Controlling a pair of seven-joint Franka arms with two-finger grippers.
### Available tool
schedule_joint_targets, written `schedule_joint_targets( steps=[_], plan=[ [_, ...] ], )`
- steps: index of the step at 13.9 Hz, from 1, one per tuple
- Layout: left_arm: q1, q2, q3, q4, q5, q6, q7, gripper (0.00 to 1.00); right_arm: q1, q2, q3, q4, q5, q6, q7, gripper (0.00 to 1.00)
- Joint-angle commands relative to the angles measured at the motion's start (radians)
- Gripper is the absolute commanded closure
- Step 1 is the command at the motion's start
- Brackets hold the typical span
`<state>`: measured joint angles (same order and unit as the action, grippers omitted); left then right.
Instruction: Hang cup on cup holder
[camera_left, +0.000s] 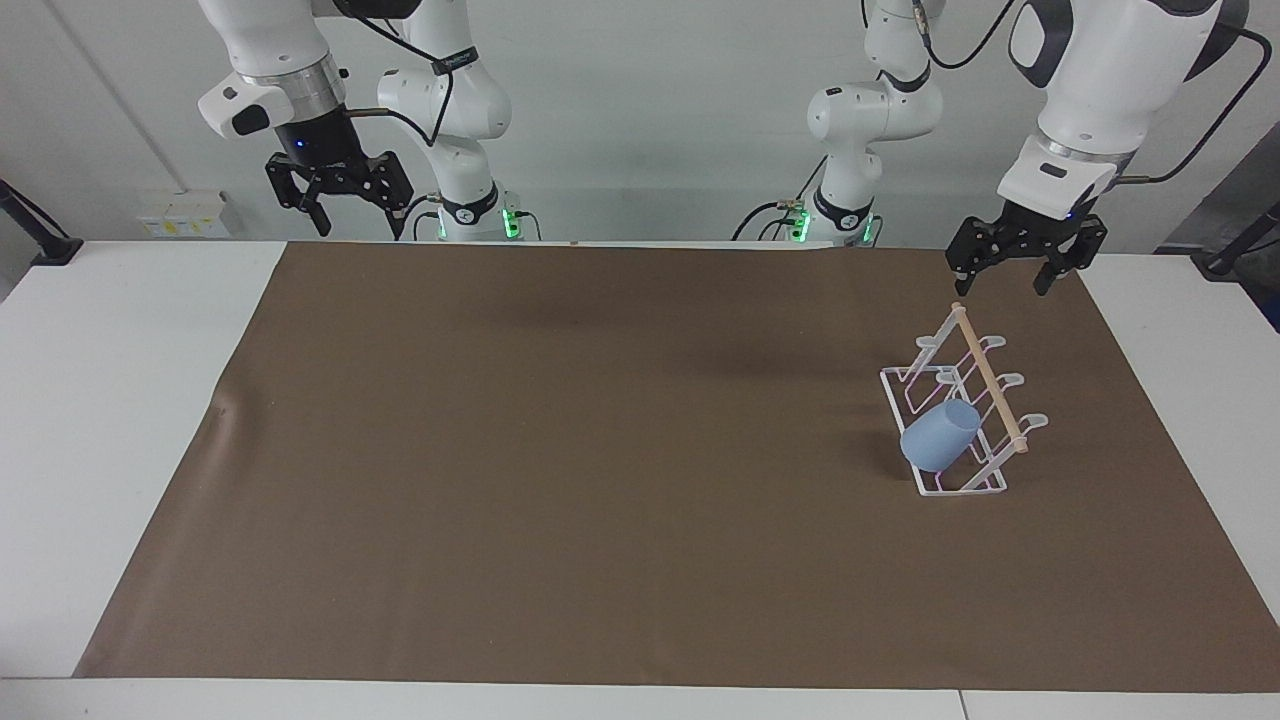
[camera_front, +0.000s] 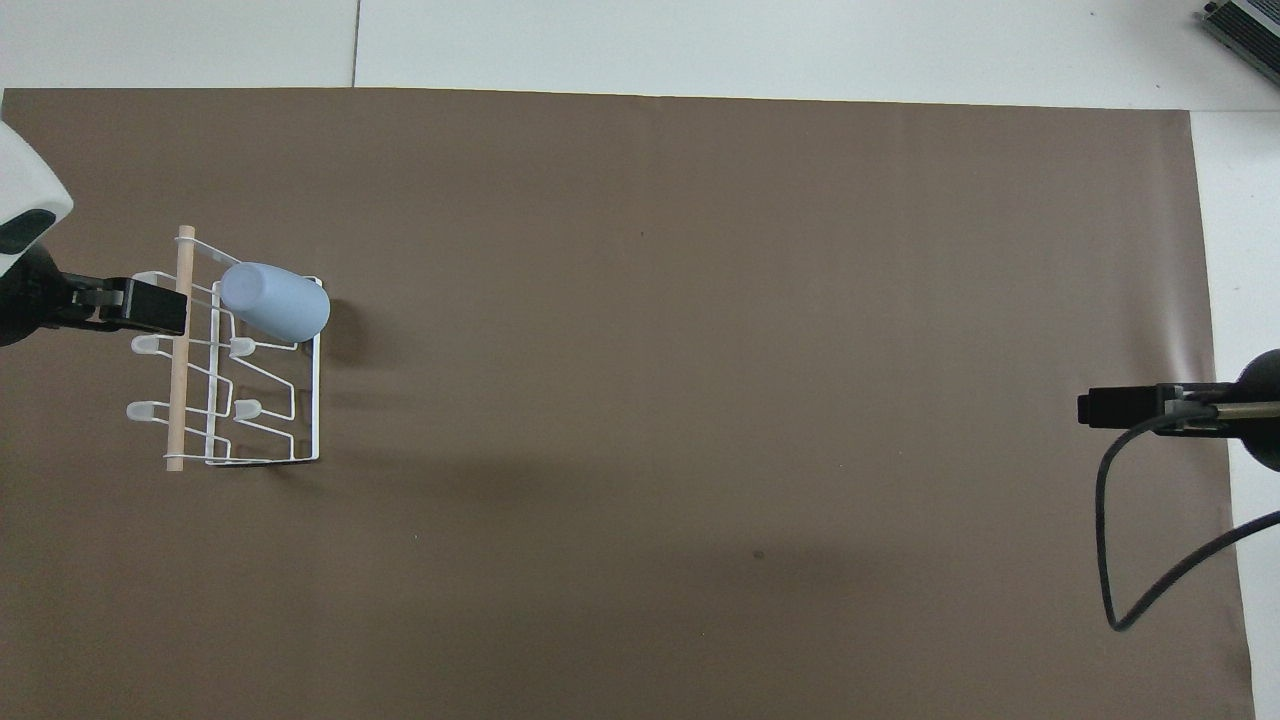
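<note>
Cup (camera_left: 938, 444): one, light blue, tilted on a prong of the rack, at the end of the rack farther from the robots; its closed base points up and toward the dowel.
Rack (camera_left: 955, 410): one white wire holder standing on the brown mat (camera_left: 560, 480), toward the left arm's end of the table, with a wooden dowel (camera_left: 988, 378) along its top.
Prongs: six in all, five bare with rounded tips; the sixth is hidden inside the cup.
Left gripper (camera_left: 1020, 279): up in the air over the mat's edge, just beside the near end of the dowel, touching nothing; fingers spread, nothing between them.
Right gripper (camera_left: 352, 222): waits raised over the near edge of the table at the right arm's end, well apart from the rack; fingers spread, empty.
Around: the mat covers most of the white table (camera_left: 110, 420); nothing lies between the grippers and the rack.
Hidden or cut off: in the overhead view the left arm is cut by the frame edge and only one dark finger (camera_front: 145, 306) shows, overlapping the dowel (camera_front: 180, 350); the right gripper (camera_front: 1120, 408) shows only as a dark tip with a looping cable (camera_front: 1150, 560). The cup's mouth is not visible in either view.
Counts: one cup, one rack, one dowel, two grippers.
</note>
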<state>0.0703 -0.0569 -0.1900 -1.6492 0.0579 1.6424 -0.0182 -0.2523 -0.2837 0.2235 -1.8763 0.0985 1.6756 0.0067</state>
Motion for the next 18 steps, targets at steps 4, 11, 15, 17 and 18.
schedule_joint_targets(
  steps=[4, 11, 15, 17, 18],
  plan=[
    [0.028, -0.049, 0.009, -0.041, -0.02, -0.052, 0.026, 0.0, -0.005, -0.011, -0.001, -0.003, -0.002, 0.001, -0.005, 0.0],
    [0.066, -0.038, 0.003, -0.011, -0.087, -0.062, 0.049, 0.0, -0.005, -0.011, 0.0, -0.003, -0.002, 0.001, -0.005, 0.0],
    [-0.016, -0.023, 0.061, 0.025, -0.073, -0.096, 0.075, 0.0, -0.005, -0.011, -0.001, -0.003, -0.002, 0.001, -0.005, 0.0],
    [-0.061, -0.031, 0.102, 0.011, -0.075, -0.09, 0.08, 0.0, -0.005, -0.011, -0.001, -0.003, -0.002, 0.001, -0.005, 0.0],
    [-0.061, -0.031, 0.104, 0.009, -0.075, -0.088, 0.086, 0.0, -0.005, -0.011, -0.001, -0.003, -0.002, 0.001, -0.005, 0.0]
  ],
)
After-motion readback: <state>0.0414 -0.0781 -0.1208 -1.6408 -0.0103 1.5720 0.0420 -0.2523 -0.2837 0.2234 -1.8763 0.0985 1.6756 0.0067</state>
